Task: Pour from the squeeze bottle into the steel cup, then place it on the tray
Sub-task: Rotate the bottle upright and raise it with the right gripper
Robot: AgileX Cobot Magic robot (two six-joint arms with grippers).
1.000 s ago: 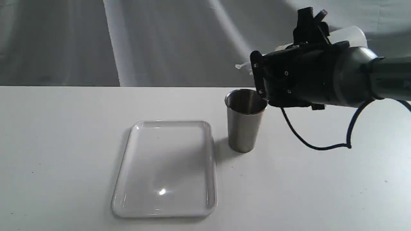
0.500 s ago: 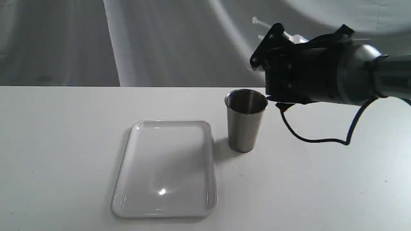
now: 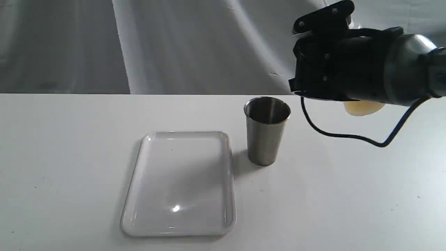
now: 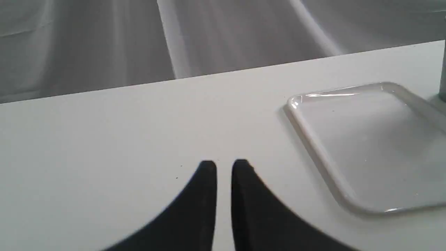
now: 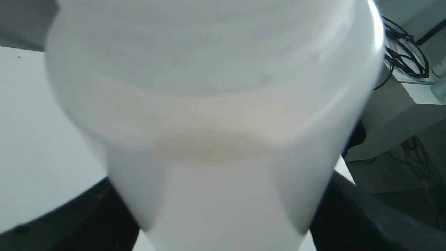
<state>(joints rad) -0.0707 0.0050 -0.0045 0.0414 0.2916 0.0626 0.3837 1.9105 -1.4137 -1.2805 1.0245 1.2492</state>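
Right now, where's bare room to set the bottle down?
The whole tray is bare. So is the table left of it and right of the steel cup. Tight: the gap between tray and cup, and up right of the cup, where the squeeze bottle hangs.

The steel cup point(image 3: 266, 130) stood upright just beside the far right corner of the tray point(image 3: 181, 167), with only a narrow gap between them. The tray's floor lay bare, and open table point(image 3: 348, 195) stretched either side
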